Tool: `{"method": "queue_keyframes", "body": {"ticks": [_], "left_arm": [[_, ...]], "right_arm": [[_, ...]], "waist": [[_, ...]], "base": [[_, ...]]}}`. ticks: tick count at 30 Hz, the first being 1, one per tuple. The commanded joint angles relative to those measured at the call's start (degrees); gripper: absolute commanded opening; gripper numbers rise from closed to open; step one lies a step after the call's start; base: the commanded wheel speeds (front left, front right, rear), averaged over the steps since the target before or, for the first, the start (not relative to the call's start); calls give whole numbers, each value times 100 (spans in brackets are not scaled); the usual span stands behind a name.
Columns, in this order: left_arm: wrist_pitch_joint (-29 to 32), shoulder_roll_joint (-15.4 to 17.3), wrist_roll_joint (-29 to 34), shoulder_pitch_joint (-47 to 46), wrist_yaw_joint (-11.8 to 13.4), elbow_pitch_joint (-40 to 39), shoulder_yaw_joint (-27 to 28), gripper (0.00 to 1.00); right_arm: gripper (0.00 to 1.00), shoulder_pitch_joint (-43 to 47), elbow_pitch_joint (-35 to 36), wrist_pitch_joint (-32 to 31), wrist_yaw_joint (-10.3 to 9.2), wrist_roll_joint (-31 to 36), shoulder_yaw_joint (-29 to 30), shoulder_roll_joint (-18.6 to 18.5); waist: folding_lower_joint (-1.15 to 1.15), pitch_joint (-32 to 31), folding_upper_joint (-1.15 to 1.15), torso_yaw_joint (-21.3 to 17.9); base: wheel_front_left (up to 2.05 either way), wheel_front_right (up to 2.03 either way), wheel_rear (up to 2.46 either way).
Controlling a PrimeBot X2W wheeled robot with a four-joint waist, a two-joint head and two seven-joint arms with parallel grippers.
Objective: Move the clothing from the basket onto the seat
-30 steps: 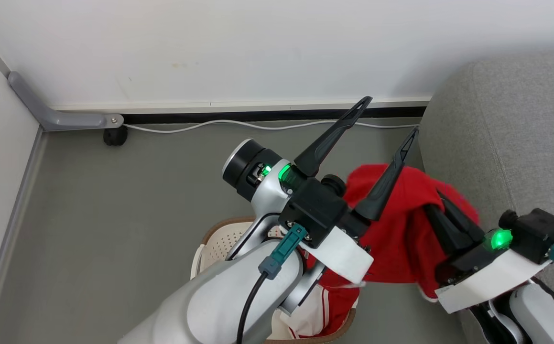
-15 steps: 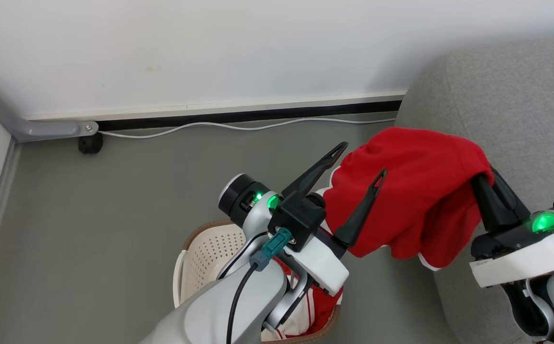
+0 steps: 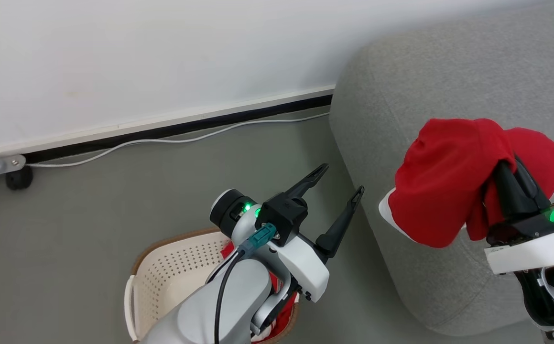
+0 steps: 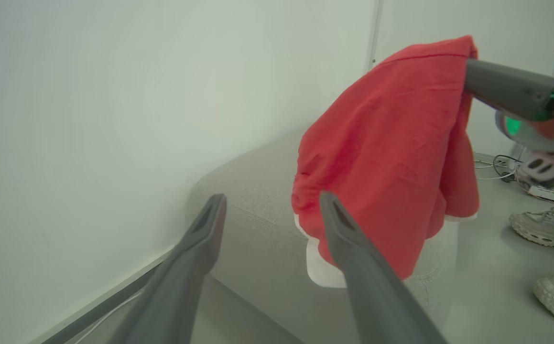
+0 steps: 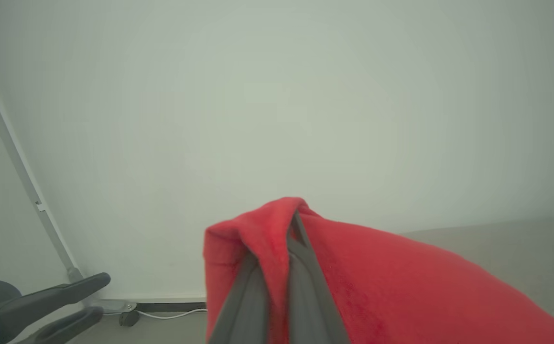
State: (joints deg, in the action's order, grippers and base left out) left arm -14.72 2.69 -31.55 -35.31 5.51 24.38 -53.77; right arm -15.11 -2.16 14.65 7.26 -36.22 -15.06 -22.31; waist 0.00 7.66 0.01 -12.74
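A red garment with a white hem, the clothing (image 3: 441, 184), hangs from my right gripper (image 3: 508, 165), which is shut on it above the grey seat (image 3: 401, 110). The right wrist view shows the shut fingers (image 5: 296, 267) with the red clothing (image 5: 377, 282) draped over them. My left gripper (image 3: 342, 180) is open and empty, held above the floor between the basket and the seat. In the left wrist view its fingers (image 4: 353, 258) point at the hanging clothing (image 4: 386, 143). The cream basket (image 3: 171, 277) sits at the lower left with more red and white clothing (image 3: 281, 320) inside, mostly hidden by my left arm.
A white wall with a dark skirting strip runs behind, with a white cable (image 3: 162, 141) along the floor. A grey bracket with a black foot (image 3: 18, 179) sits at the far left. A person's grey shoes (image 4: 544, 229) stand on the floor beside the seat.
The camera has swung right. My right gripper has carried the red clothing further right, over the seat. My left gripper has stayed open.
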Motion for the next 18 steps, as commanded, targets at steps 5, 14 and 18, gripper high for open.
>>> {"method": "queue_keyframes", "body": {"ticks": [5, 14, 18], "left_arm": [[-28, 19, -56, -45, -101, -42, 171, 100], [-28, 19, -13, 85, -214, -23, 356, 100], [-28, 19, -6, 133, -304, -51, 332, 100]], "right_arm": [[0, -174, 139, 35, 23, -56, -32, -42], [0, -207, 29, 35, 23, -31, -27, 32], [0, -133, 10, 35, 23, -30, 99, -5]], "waist": [[0, -50, -1, -682], [0, -216, -1, -1584], [0, -229, -1, -1762]], "base": [[0, 0, 0], [0, 0, 0], [0, 0, 0]]}}
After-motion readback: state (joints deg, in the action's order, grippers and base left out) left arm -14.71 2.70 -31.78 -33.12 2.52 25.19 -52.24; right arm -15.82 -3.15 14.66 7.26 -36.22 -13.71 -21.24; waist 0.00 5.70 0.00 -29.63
